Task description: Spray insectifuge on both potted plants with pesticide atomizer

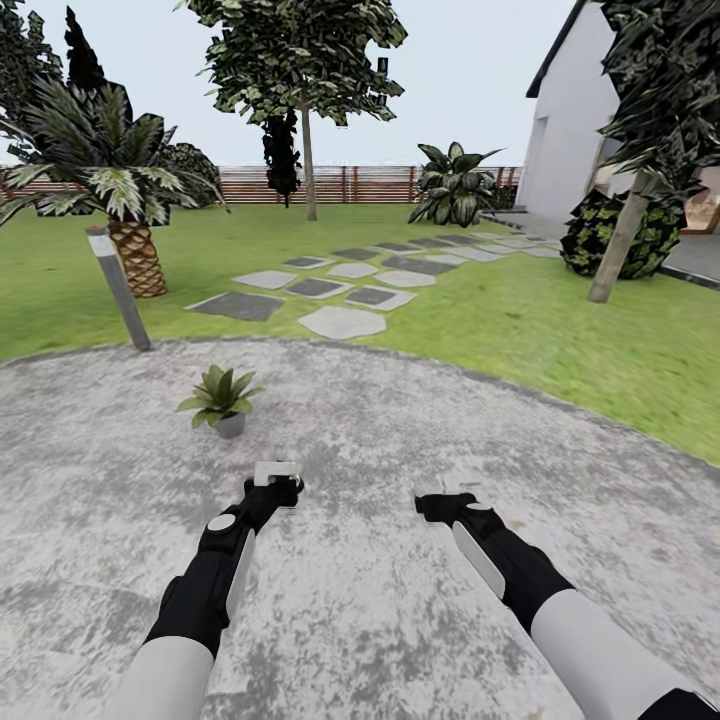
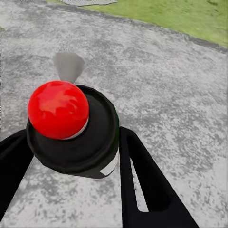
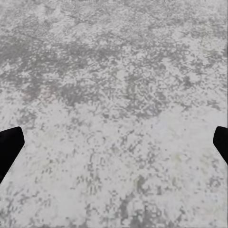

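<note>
Status: pickup step looks complete. In the left wrist view the pesticide atomizer (image 2: 78, 135) sits between the two black fingers (image 2: 142, 180) of the left gripper (image 2: 71, 156), dark body clamped on both sides, red dot on the spray head facing the camera. The head view shows the left gripper (image 1: 277, 478) held low over the patio (image 1: 400, 600) with a pale block at its tip, most likely part of the gripper itself; too small to be sure.

Right gripper (image 1: 452, 497): held out over the paving beside the left one. In the right wrist view its fingers (image 3: 9, 145) sit at the two opposite edges of the frame, spread wide, nothing between them but bare mottled-grey paving.

Targets: one potted plant (image 1: 222, 398), a low green rosette in a small grey pot, stands on the patio just ahead of the left gripper and slightly to its left. A grey bollard lamp (image 1: 118, 288) leans at the patio edge, with a palm (image 1: 130, 200) behind it on the lawn (image 1: 560, 330).

Insectifuge: no specks can be made out on the leaves at this resolution, so coverage cannot be confirmed.

Judgement: grasp done; spraying of both plants is probably all still to do. Nearest plant is within short reach for aiming the nozzle.
</note>
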